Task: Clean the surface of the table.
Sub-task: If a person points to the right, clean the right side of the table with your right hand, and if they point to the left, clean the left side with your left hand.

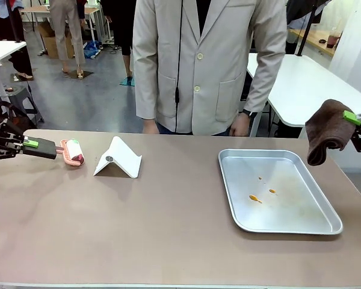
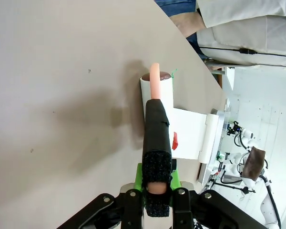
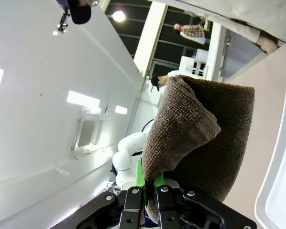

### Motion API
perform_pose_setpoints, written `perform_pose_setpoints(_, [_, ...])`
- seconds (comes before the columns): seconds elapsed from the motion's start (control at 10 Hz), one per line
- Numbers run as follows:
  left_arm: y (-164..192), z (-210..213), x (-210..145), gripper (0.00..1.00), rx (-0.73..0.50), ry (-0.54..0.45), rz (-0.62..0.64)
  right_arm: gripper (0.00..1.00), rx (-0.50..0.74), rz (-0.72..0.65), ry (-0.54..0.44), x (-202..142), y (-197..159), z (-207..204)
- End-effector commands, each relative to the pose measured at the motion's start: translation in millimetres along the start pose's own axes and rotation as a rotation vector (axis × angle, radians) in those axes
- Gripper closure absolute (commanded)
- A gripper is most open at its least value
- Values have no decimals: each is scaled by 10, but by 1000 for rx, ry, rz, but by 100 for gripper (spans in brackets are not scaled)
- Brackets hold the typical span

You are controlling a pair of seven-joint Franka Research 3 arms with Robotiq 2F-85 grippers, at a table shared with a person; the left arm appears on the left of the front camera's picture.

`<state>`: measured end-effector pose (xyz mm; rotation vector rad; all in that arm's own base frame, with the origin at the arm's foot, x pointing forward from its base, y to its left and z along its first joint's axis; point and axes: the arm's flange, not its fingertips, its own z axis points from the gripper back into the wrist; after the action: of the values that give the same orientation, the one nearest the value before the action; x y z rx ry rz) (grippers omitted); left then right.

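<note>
Taupe-brown table (image 1: 168, 235) spans the front view, near edge to the person (image 1: 207, 60) standing at the far side.

Left gripper (image 1: 30, 143) is at the table's left end, jaws clamped on the pink handle of a roller tool (image 1: 72, 152). The head points toward the middle of the table, low over the top; contact with the surface cannot be told. A white folded stand (image 1: 117, 159) sits just beside the head.

Right gripper (image 1: 351, 117) is raised past the table's right edge, jaws together on a fold of a brown cloth (image 1: 326, 129), which hangs clear of the surface.

Silver tray (image 1: 280, 152) lies on the right half, with small orange spots (image 1: 256, 197) inside.
</note>
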<state>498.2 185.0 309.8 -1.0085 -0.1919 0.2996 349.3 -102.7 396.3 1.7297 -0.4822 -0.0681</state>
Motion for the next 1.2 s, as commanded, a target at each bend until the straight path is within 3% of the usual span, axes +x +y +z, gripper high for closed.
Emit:
perform_pose_setpoints(0.0, [-78, 49, -13, 91, -46, -3, -16, 100, 15, 4, 9, -19, 40, 19])
perform_pose_setpoints(0.1, [-141, 139, -63, 91, -68, -8, -33, 100, 15, 4, 9, -19, 40, 19])
perform_pose_setpoints(0.3, [-364, 466, -259, 91, -242, -21, -146, 100, 15, 4, 9, -19, 40, 19])
perform_pose_setpoints(0.5, [-379, 825, -438, 91, -297, -4, -159, 100, 15, 4, 9, -19, 40, 19])
perform_pose_setpoints(1.1, [246, 2544, -1121, 91, -348, 141, -128, 100, 15, 4, 9, -19, 40, 19])
